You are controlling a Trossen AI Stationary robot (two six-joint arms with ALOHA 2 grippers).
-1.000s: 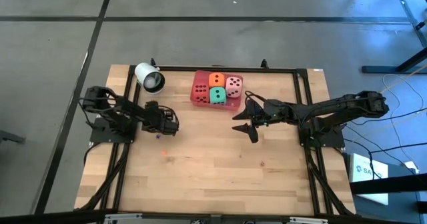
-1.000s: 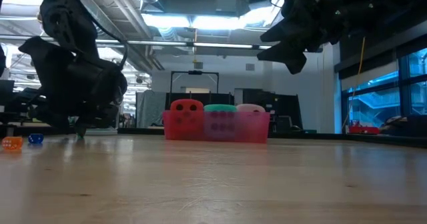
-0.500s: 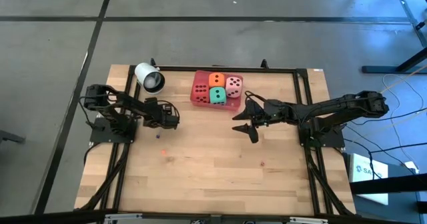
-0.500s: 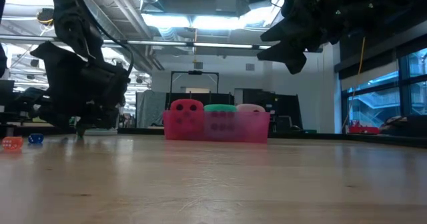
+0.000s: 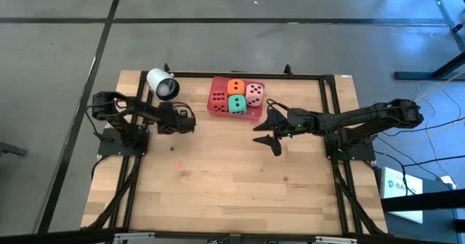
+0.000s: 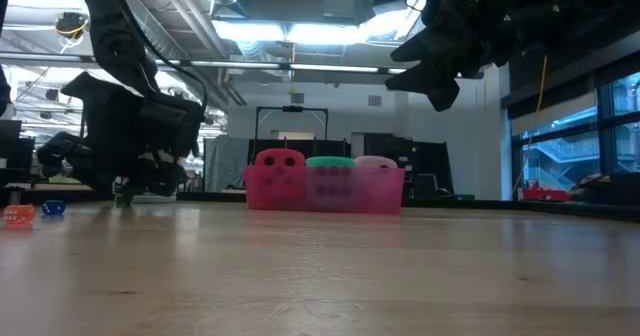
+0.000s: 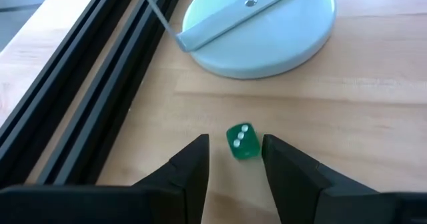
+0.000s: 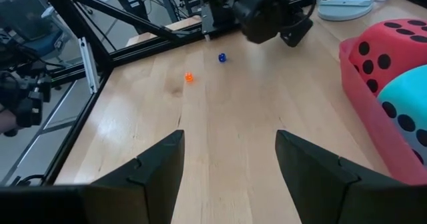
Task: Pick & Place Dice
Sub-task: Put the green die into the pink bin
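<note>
A small green die (image 7: 243, 142) with white pips lies on the wooden table, just ahead of and between the fingertips of my left gripper (image 7: 235, 154), which is open. The die sits nearer one finger, and I cannot tell whether they touch. In the high view this gripper (image 5: 187, 120) is left of the pink tray (image 5: 253, 114). The tray holds large soft dice: red (image 5: 219, 97), orange (image 5: 236, 86), light pink (image 5: 254, 93) and green (image 5: 237, 104). My right gripper (image 5: 267, 133) hangs open above the table, right of the tray, holding nothing.
A white round object (image 5: 163, 84) stands at the far left, just beyond the green die (image 6: 122, 201). A small blue die (image 5: 172, 147) and an orange one (image 5: 178, 166) lie loose on the table. A black rail frame (image 7: 87, 104) borders the table.
My left gripper has swung level toward the table's far edge and the white round object, staying low over the table. The gap between its fingers looks unchanged. My right arm and the tray's dice have kept still.
</note>
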